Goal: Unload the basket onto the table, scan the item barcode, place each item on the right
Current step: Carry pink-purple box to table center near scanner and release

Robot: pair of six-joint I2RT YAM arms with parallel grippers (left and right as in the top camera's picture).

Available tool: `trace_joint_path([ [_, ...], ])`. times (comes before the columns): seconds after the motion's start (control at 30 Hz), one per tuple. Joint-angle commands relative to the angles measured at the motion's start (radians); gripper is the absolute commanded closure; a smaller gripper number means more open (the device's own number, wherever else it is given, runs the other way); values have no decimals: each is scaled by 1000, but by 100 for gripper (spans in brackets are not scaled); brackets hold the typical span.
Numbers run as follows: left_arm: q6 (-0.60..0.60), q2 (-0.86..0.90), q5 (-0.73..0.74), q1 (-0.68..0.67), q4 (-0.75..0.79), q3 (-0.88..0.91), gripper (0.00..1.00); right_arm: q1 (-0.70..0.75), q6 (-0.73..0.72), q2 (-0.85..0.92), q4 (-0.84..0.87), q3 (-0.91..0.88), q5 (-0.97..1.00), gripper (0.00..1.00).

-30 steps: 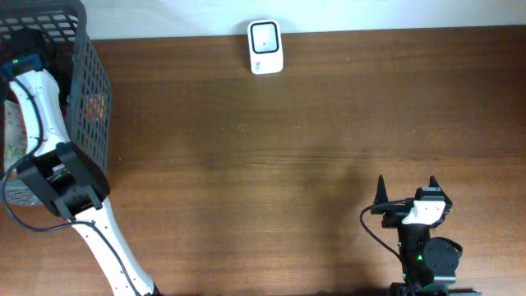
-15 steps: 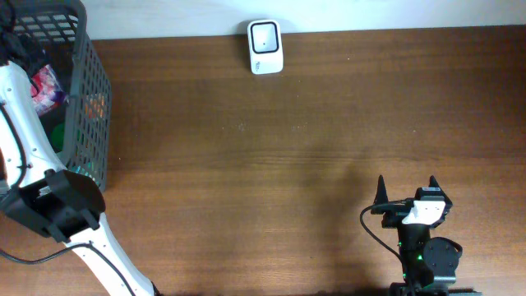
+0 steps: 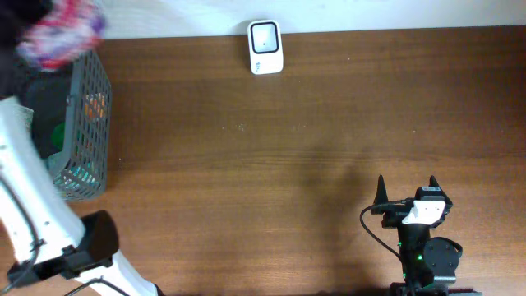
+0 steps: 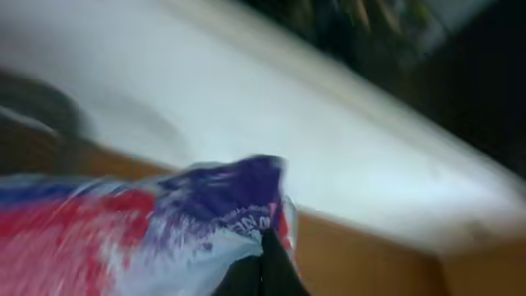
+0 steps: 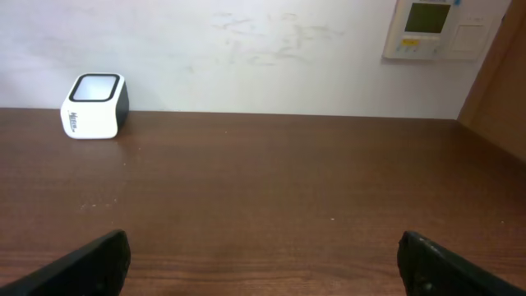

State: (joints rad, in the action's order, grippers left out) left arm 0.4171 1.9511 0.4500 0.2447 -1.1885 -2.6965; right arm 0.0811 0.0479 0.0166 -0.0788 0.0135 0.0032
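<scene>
Overhead, the packet is a red, white and purple smear at the far left corner, above the back rim of the grey mesh basket and over the edge where the table meets the wall. It is too blurred to show any barcode. The white left arm runs up the left edge toward it. In the left wrist view the left gripper shows only as a dark tip at the bottom; its jaws are pinched together on the packet's thin film, which bunches up right against them. Orange and green things show through the basket's mesh, but I cannot tell what they are. The white scanner stands at the back edge of the table, near the middle, well apart from both the packet and the basket. The right gripper sits at the near right, low over bare wood, with its jaws spread wide and nothing between them. Its own camera looks across the table at the scanner and a panel on the wall.
</scene>
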Motion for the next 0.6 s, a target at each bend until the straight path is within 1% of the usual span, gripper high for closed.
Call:
trace_joint_path([
  [0.0, 16, 20, 13, -187, -24, 87, 100, 5, -8, -5, -3, -8, 8, 1],
  [0.1, 16, 23, -46, -327, -13, 183, 100, 5, -8, -5, -3, -8, 8, 1],
  [0.13, 16, 31, -111, -429, -2, 265, 100, 5, -8, -5, -3, -8, 8, 1],
  [0.23, 24, 33, -215, -559, 56, 428, 100, 5, -8, -5, -3, -8, 8, 1],
  [0.3, 116, 33, -294, -641, 127, 570, 100, 5, -8, -5, -3, -8, 8, 1],
  [0.33, 161, 33, -316, -680, 185, 650, 100, 5, -8, -5, -3, -8, 8, 1],
  [0.37, 167, 33, -320, -702, 232, 692, 100, 5, -8, -5, -3, -8, 8, 1],
  [0.43, 167, 33, -321, -774, 432, 852, 100, 5, -8, -5, -3, -8, 8, 1],
  [0.47, 170, 34, -333, -795, 488, 895, 100, 5, -8, -5, -3, -8, 8, 1],
  [0.5, 208, 35, -391, -826, 560, 960, 100, 5, -8, -5, -3, -8, 8, 1],
  [0.57, 269, 35, -478, -860, 631, 1034, 100, 5, -8, -5, -3, -8, 8, 1],
])
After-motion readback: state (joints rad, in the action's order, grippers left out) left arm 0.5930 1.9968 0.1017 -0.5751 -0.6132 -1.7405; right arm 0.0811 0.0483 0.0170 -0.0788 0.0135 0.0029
